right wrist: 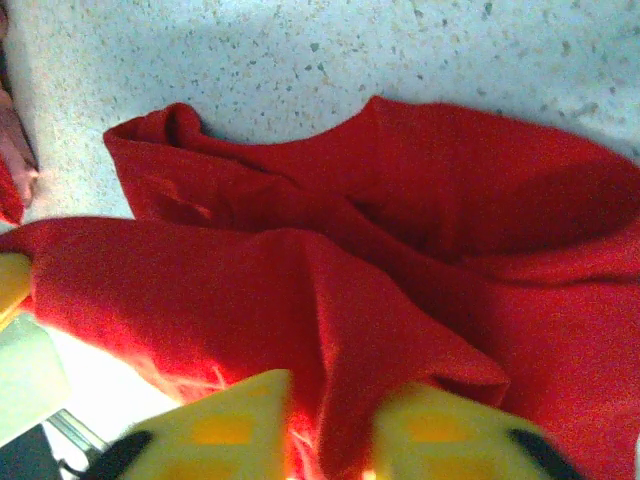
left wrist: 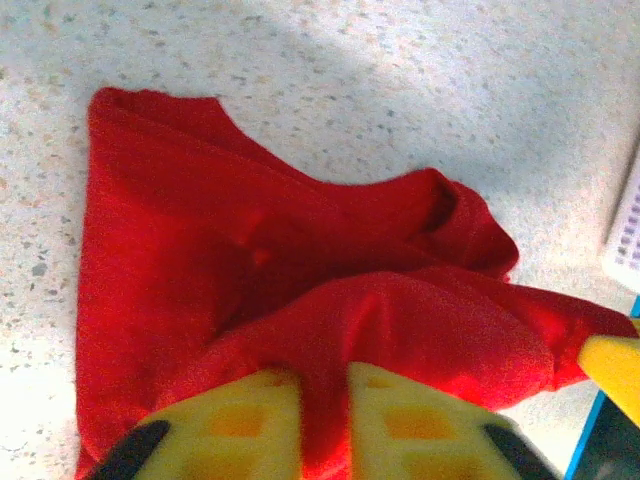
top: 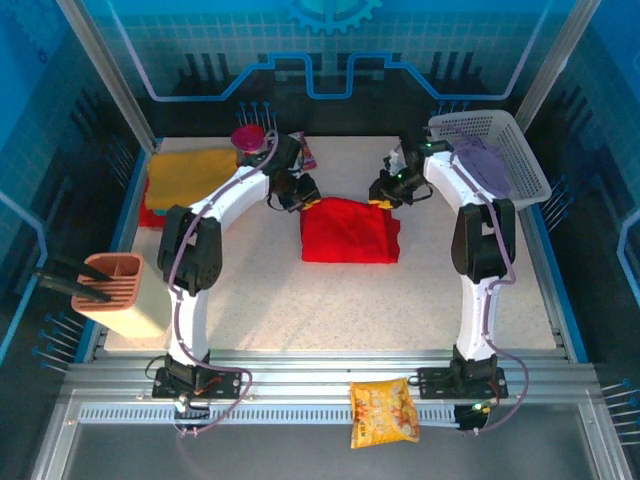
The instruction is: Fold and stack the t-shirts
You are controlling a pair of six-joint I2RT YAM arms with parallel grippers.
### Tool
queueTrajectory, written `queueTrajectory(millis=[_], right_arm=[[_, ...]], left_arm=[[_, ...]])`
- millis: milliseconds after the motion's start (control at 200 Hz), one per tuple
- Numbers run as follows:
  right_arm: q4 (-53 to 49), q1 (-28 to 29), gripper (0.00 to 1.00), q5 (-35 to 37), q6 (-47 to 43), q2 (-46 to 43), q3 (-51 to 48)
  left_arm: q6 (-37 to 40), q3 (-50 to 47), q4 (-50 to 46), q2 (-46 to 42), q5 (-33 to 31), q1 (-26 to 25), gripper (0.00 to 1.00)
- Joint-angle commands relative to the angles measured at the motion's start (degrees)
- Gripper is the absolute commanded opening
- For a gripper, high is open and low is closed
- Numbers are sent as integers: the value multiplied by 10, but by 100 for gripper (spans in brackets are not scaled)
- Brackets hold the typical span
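I've got the speckled bench under the overhead camera, both arms reaching out across it to the far half. The red t-shirt lies in the middle of the bench, folded into a rough rectangle; both wrist cameras show its far edge rumpled and lifted into folds. The white lattice basket sits at the far right corner with the lilac t-shirt lying inside it. The yellow t-shirt rests flat at the far left, well apart from the red one, and a strip of red cloth shows under its near edge. A ribbed orange holder stands at the left edge. The snack bag hangs over the metal rail at the near side, between the two arm bases. The left gripper is at the red t-shirt's far left corner, its yellow fingers close together and pinching a fold of the cloth. The right gripper is at the far right corner with a wider gap; a ridge of red cloth rises between its fingers, and I cannot tell whether it grips it
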Motion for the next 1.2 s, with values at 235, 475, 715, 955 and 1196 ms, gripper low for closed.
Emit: queueTrajectory(millis=[235,475,715,955,1196], right_arm=[[30,-14,98,-4,-9,-8,23],[124,-10,100,-30,1,-105,-109],[285,8,100,-116,114,-110,-195],[388,17,100,-133,183,-56,-257],[405,2,100,-142,173,-43,-286]], left_arm=[[35,46,-55,1,-27,40,57],[21,-42,10,-73,-15,-15,66],[-69,-60,177,-15,32,-56,60],[-85,-77,214,42,-11,-37,58],[-73,-139,228,12,26,20,57]])
